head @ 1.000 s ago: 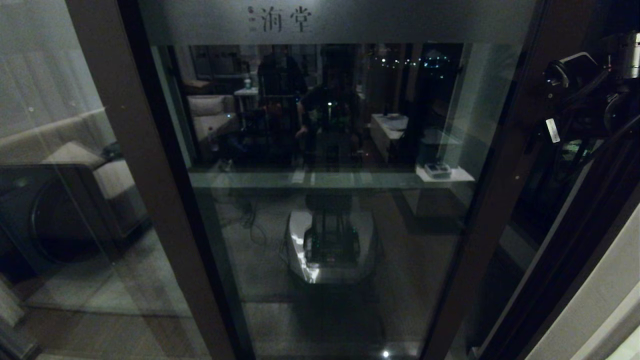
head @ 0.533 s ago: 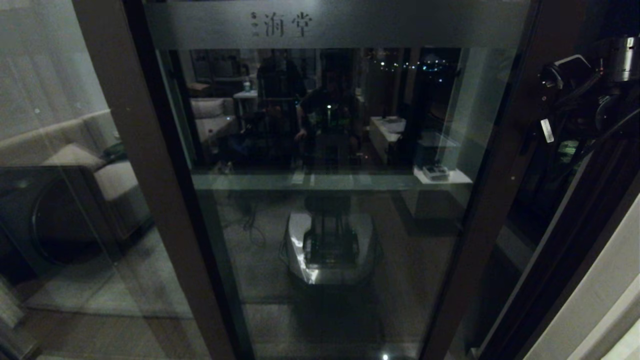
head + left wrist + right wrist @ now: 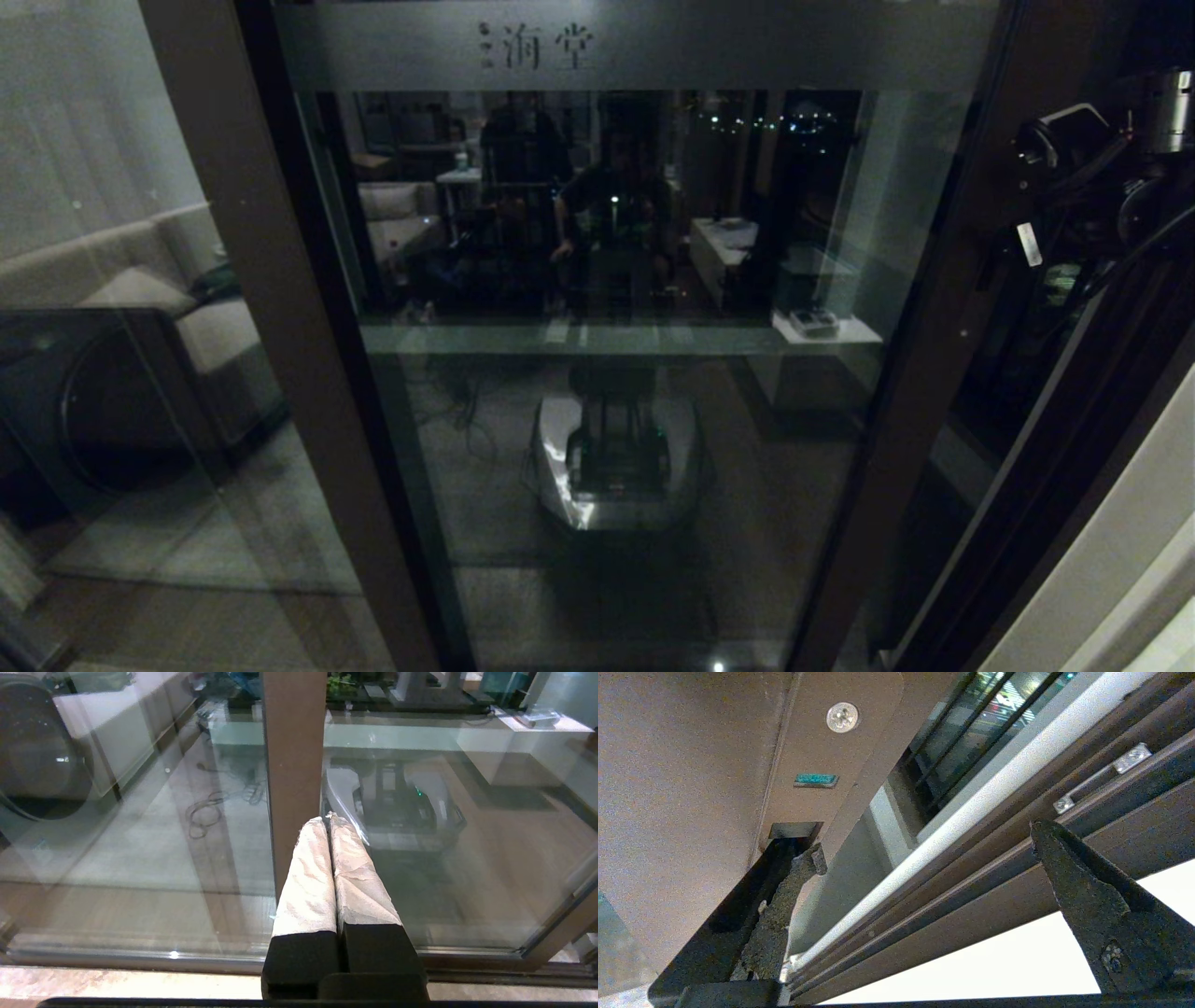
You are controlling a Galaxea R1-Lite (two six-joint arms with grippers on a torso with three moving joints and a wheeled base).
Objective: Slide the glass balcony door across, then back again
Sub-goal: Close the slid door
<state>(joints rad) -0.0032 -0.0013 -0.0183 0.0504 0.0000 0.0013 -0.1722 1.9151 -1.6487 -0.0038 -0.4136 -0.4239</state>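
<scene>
Dark glass reflects the room. At the glass balcony door point(image 3: 616, 373) right stile, the right gripper point(image 3: 924, 858) spreads wide, one finger in the recessed handle point(image 3: 794, 833); push steadily sideways. Parked left gripper point(image 3: 329, 821) is closed.

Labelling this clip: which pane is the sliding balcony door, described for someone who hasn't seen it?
Facing the glass wall from the head camera, take the tall centre pane in a dark brown frame: the glass balcony door. Unlike the glass panel on its left, it carries a frosted band with printed characters across its top.
</scene>
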